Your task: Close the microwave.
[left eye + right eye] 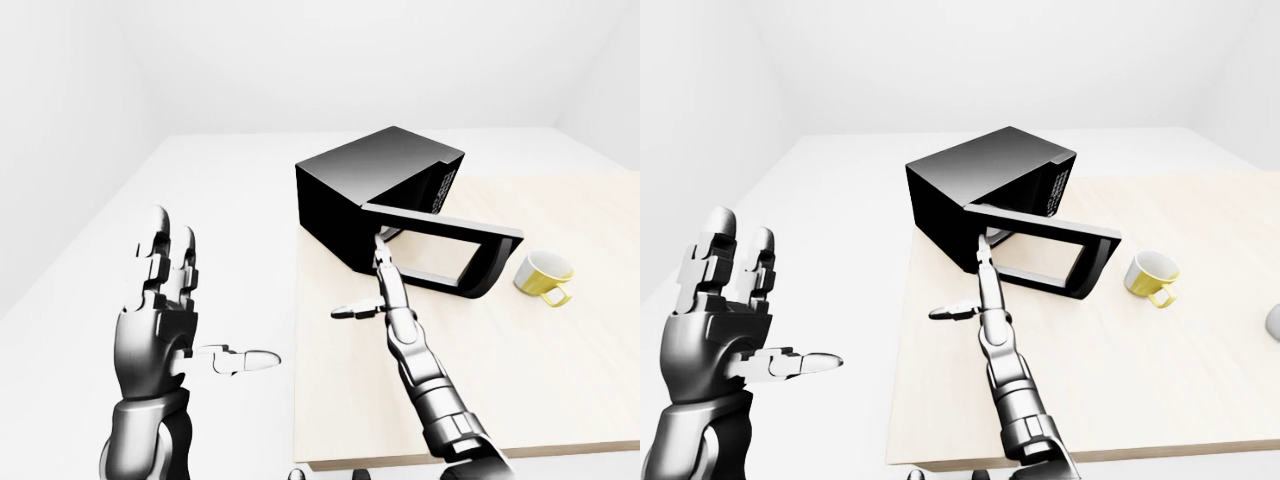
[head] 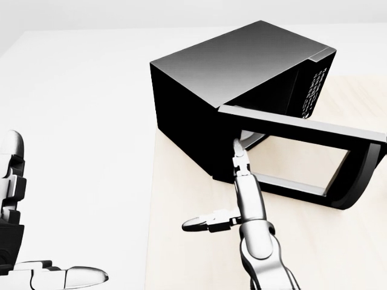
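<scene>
Head view close, steep down; eye views wider; all share microwave [image 2: 242,78], table [image 1: 560,380]

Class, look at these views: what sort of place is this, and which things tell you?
Probably a bare simulated kitchen test scene: a black microwave with its door open and a yellow mug sit on a pale wooden table, inside plain white walls and floor.

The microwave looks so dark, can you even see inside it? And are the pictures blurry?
Head view: the microwave is nearly flat black, with only a soft grey sheen on top, but part of its inside shows. Left-eye view: sharp and evenly lit, the right hand shiny, the yellow mug clear. Right-eye view: faint shadows, no blur.
</scene>
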